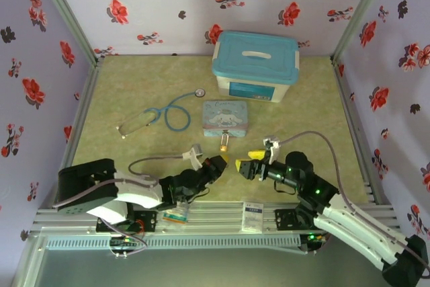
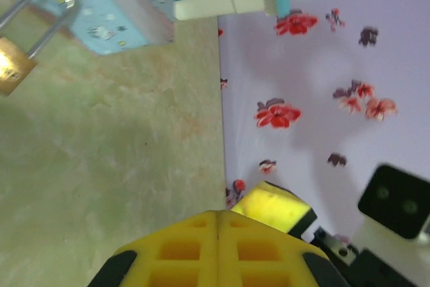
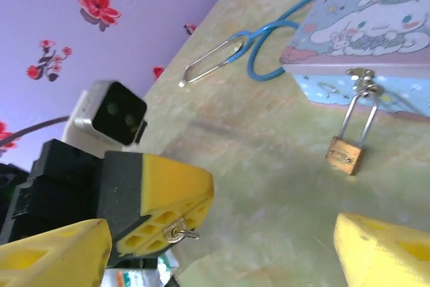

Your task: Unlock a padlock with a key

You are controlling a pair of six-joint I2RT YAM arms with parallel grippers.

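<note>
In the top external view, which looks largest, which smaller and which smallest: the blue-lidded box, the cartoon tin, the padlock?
1. blue-lidded box, largest although farthest back
2. cartoon tin, clearly smaller
3. padlock, tiny, at the tin's front edge

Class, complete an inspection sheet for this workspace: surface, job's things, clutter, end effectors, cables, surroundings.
Surface: mottled olive-green mat, flat.
Job's things: small brass padlock hooked to the latch of the pale-blue cartoon tin; tiny grey metal key pinched in the left end effector.
Clutter: blue-tubed stethoscope; white plastic box with blue lid; white packet on near rail.
End effectors: left shut on key; right end effector open, empty.
Cables: grey cable arcs off each arm.
Surroundings: lilac walls with red flowers.
</note>
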